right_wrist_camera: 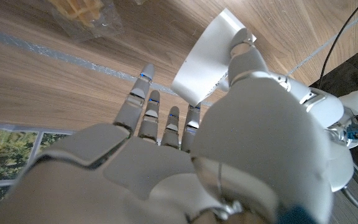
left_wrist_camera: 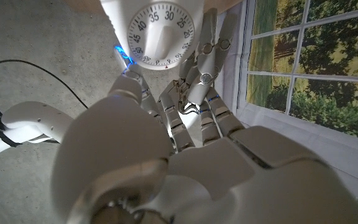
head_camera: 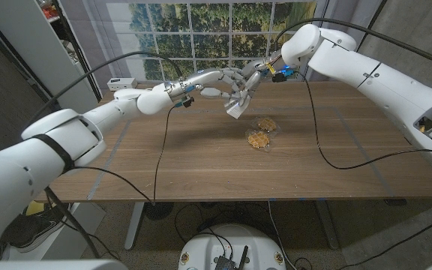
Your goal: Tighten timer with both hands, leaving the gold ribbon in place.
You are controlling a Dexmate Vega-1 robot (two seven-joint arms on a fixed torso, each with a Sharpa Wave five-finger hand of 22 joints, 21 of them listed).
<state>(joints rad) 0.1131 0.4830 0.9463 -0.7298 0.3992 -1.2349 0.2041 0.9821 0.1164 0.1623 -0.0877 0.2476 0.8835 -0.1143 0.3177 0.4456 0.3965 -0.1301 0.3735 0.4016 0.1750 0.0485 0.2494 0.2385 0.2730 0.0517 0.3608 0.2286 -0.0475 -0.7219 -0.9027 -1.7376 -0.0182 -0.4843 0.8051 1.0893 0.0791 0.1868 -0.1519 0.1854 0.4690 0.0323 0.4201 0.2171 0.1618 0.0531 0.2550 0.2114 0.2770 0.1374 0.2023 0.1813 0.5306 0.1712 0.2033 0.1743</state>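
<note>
Head view: both hands, left hand (head_camera: 214, 81) and right hand (head_camera: 247, 82), grasp the white timer (head_camera: 235, 109) above the counter (head_camera: 201, 161); advise turning the dial steadily, body braced.

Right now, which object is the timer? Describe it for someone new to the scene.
Look above the far middle of the wooden table, where the left hand and right hand meet. The timer is the white wedge held there, numbered dial; the clear packets lie below.
</note>
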